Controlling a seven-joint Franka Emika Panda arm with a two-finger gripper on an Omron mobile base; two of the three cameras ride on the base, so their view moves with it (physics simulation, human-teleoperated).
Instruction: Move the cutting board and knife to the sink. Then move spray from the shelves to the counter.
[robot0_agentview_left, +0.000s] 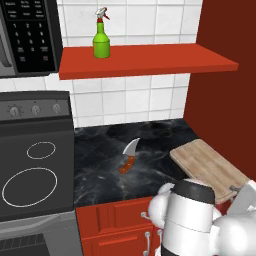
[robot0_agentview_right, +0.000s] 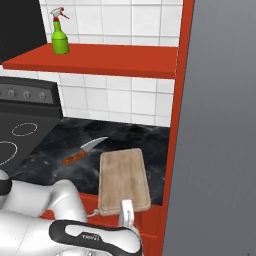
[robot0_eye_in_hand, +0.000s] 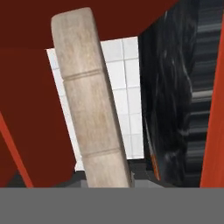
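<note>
Gripper (robot0_agentview_right: 127, 212) is clamping the cutting board's (robot0_agentview_right: 122, 177) near edge | board's long axis is running straight away from jaws toward the wall.

The cutting board (robot0_agentview_right: 123, 177) is showing pale, matt, grained wood; the surface (robot0_agentview_left: 105, 157) is looking like glossy black veined marble.

tall red side panel (robot0_agentview_left: 225, 105) crowds the cutting board (robot0_agentview_left: 210, 167), shelf (robot0_agentview_left: 150, 61) hangs overhead, counter (robot0_agentview_left: 100, 170) around the knife (robot0_agentview_left: 129, 156) looks open
</note>
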